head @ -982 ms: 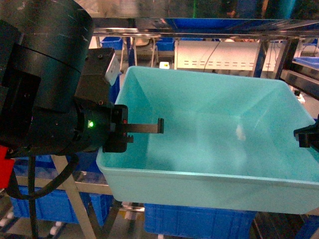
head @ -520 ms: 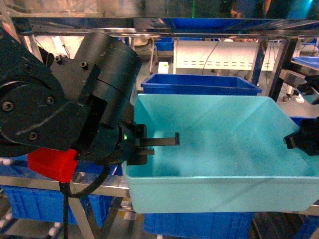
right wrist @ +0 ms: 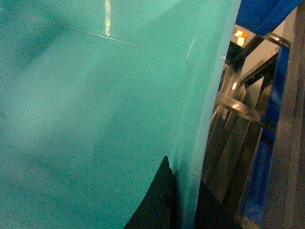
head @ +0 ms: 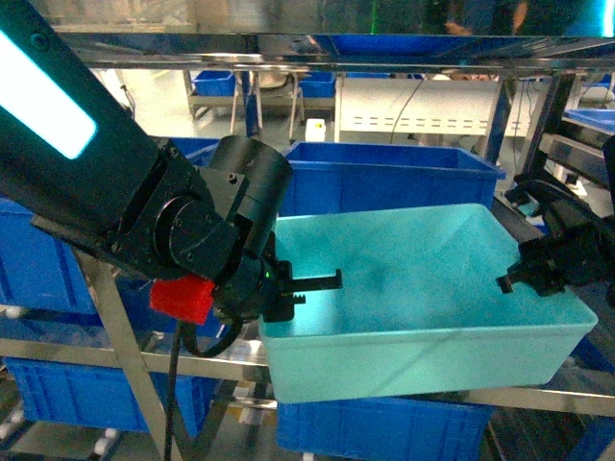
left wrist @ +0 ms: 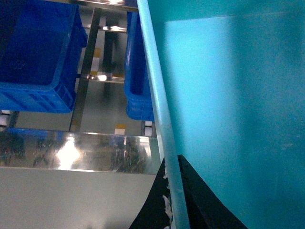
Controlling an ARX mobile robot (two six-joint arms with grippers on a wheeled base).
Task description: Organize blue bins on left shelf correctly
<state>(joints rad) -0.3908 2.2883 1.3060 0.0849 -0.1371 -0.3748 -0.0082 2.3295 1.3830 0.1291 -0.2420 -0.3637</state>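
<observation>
A pale turquoise blue bin (head: 423,279) hangs between my two grippers, tilted slightly with its right end higher, with its base just above the front beam of the left shelf (head: 106,353). My left gripper (head: 298,286) is shut on the bin's left wall, one black finger inside and one outside. The left wrist view shows the rim (left wrist: 162,119) of the bin (left wrist: 238,95) pinched in the left gripper (left wrist: 174,210). My right gripper (head: 519,277) is shut on the right wall. In the right wrist view the right gripper (right wrist: 186,205) straddles the edge of the bin (right wrist: 86,95). The bin looks empty.
Dark royal-blue crates stand behind the bin (head: 384,163), below it (head: 375,427) and to the left (head: 38,250). A steel top beam (head: 288,43) runs overhead. A slanted steel leg (head: 125,365) crosses under my left arm. White equipment (head: 413,106) stands far back.
Both arms have carried the bin forward and down, away from the head camera, so it looks smaller and sits lower at shelf level. Both grips are unchanged.
</observation>
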